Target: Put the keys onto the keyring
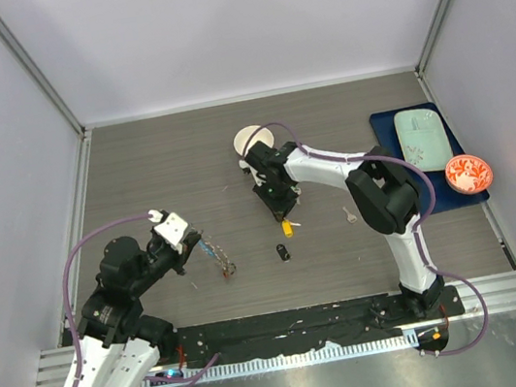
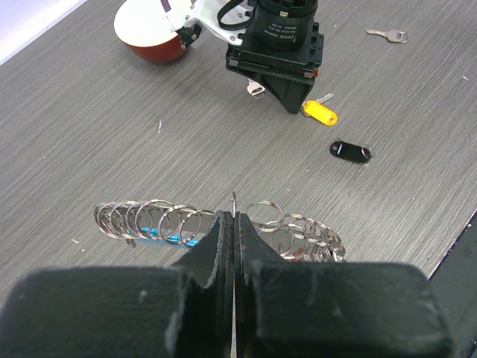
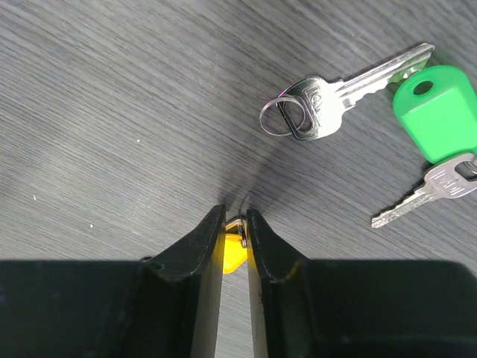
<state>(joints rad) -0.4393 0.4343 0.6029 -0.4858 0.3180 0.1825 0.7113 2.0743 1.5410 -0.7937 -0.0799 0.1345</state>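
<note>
My left gripper [image 1: 193, 243] [image 2: 233, 216] is shut on the thin wire of the keyring [image 1: 217, 256] [image 2: 160, 218]. The keyring carries several small silver rings and a blue tag [image 2: 170, 236] and hangs just above the table. My right gripper [image 1: 280, 210] [image 3: 235, 218] points down at mid-table, slightly open around the yellow-tagged key [image 1: 287, 228] [image 2: 319, 112] [image 3: 232, 252]. A black key [image 1: 284, 252] [image 2: 350, 151] tag lies nearer me. A plain key [image 1: 350, 214] [image 2: 387, 34] lies to the right. The right wrist view shows a ringed silver key [image 3: 328, 104] and a green-tagged key [image 3: 436, 112] on the table.
A small white bowl [image 1: 252, 140] stands behind the right gripper. A blue tray [image 1: 395, 128] at the right holds a pale green dish [image 1: 423, 136] and a red patterned bowl [image 1: 468, 174]. Grey walls enclose the table.
</note>
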